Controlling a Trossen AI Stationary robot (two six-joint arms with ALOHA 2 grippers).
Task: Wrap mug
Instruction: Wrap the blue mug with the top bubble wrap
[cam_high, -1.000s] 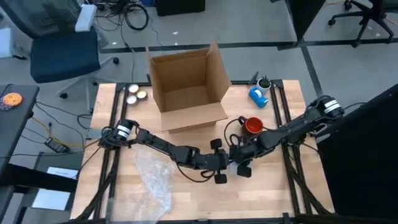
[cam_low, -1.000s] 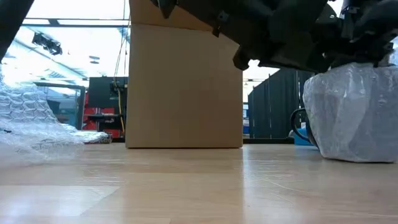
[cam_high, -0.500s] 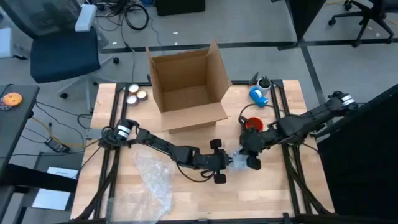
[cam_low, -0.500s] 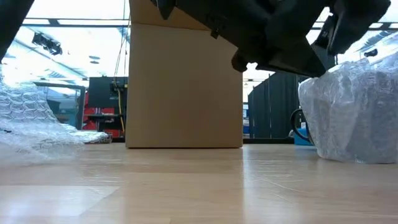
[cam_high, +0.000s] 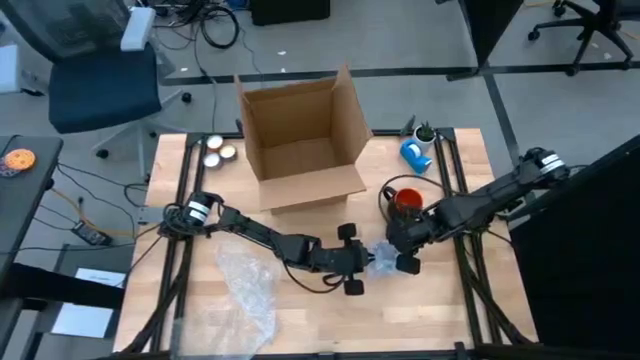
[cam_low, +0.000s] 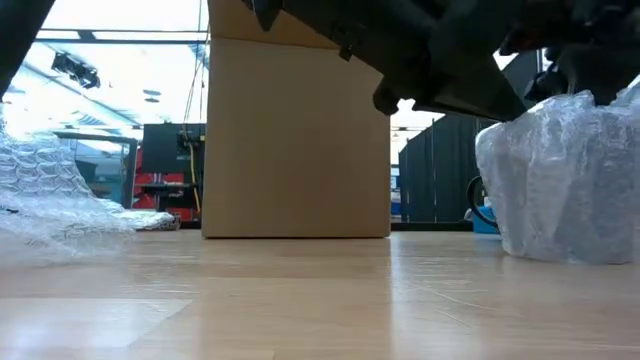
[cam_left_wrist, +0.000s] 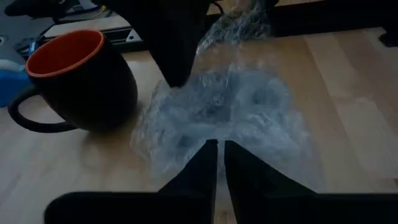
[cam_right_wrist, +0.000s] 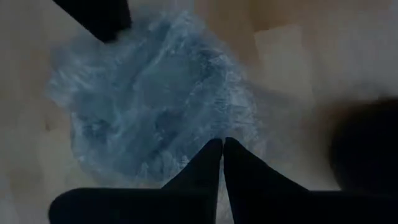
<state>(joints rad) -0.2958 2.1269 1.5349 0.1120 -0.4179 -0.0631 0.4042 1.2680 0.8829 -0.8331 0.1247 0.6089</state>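
Two grippers meet at the wrapped bundle (cam_high: 384, 259): left gripper (cam_high: 362, 263) pointing at it from nine o'clock, right gripper (cam_high: 400, 250) from three, fingers together. The mug (cam_high: 405, 201) stands at twelve, unwrapped. Better spread the wrap flat first.

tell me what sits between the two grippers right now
A bubble-wrapped bundle lies between the left gripper and the right gripper; the high view shows it, and both wrist views show jaws nearly closed, with it beyond the fingertips.
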